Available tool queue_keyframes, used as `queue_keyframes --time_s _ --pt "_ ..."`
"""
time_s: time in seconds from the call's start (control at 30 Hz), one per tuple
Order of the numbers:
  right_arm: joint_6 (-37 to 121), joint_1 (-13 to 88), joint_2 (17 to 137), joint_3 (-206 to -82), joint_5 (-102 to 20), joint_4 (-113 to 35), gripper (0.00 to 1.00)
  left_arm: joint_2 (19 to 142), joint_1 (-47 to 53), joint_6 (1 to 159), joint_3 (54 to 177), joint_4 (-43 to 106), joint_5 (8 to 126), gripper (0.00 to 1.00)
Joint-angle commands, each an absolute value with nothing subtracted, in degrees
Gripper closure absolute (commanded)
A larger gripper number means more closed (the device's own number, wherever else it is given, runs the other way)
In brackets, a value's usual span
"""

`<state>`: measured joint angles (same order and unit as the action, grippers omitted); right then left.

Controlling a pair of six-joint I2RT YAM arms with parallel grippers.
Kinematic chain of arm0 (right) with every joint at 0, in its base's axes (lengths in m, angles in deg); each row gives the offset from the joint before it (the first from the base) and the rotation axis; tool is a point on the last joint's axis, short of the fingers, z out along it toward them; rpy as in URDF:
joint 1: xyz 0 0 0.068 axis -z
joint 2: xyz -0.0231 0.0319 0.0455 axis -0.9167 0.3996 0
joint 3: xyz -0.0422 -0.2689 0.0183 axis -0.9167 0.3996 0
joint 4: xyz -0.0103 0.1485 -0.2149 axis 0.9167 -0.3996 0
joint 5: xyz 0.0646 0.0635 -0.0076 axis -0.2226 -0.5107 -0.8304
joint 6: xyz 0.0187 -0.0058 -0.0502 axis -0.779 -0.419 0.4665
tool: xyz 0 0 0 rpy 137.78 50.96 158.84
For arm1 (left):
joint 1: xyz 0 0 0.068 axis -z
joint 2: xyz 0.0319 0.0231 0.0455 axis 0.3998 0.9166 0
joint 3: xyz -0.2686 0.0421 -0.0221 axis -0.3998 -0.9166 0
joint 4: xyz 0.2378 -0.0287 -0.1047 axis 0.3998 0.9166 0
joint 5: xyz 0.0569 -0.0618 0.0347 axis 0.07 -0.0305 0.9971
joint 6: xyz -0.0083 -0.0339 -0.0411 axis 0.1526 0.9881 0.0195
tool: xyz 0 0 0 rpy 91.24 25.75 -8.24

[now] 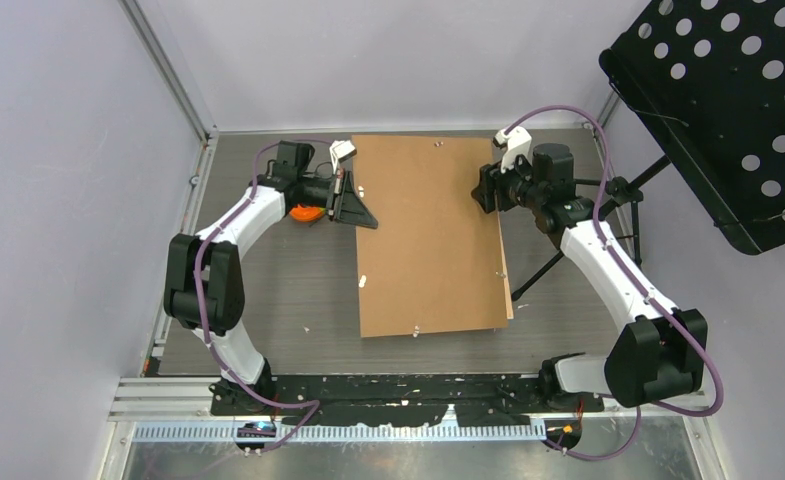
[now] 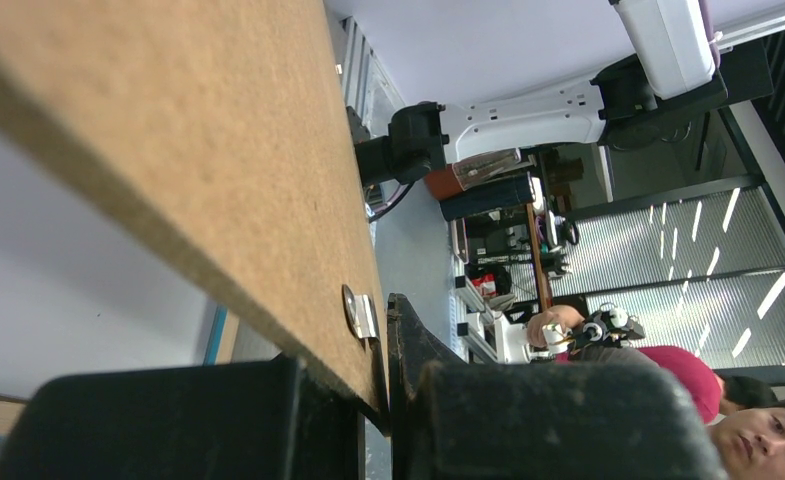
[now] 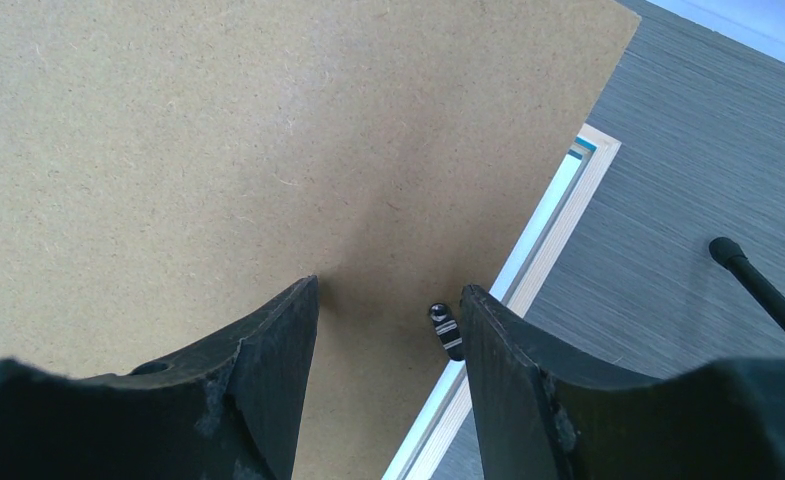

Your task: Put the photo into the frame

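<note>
The brown backing board (image 1: pixel 428 230) is held up above the table and covers the frame. Only the frame's light wood edge (image 1: pixel 509 290) shows along the board's right side. In the right wrist view that edge (image 3: pixel 568 200) has a thin blue strip beside it. The photo is hidden. My left gripper (image 1: pixel 351 200) is shut on the board's left edge, and the board (image 2: pixel 168 120) runs between its jaws (image 2: pixel 378 370) by a small metal tab (image 2: pixel 358 312). My right gripper (image 1: pixel 486 190) is open over the board's right edge (image 3: pixel 218 130), its jaws (image 3: pixel 388 290) beside a small black clip (image 3: pixel 446 330).
A black perforated music stand (image 1: pixel 728 110) hangs over the far right, and its tripod legs (image 1: pixel 558 265) reach the table by the frame. One leg (image 3: pixel 763 290) shows in the right wrist view. An orange object (image 1: pixel 306 212) lies under my left wrist. Pale lavender walls enclose the table.
</note>
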<state>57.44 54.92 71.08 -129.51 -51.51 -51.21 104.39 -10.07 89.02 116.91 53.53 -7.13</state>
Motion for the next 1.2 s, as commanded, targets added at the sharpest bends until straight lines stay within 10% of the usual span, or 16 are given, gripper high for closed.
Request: queue_keyframes --time_s 0.0,1.17 --pt "58.9 55.4 71.2 -130.1 -54.1 -49.7 0.39 100.8 -9.8 88.4 117.4 52.1 -12.6 1.0" --pt "60.1 56.2 60.6 -125.4 -52.2 -56.1 0.38 100.9 -9.8 88.6 117.5 51.9 -11.8 1.0"
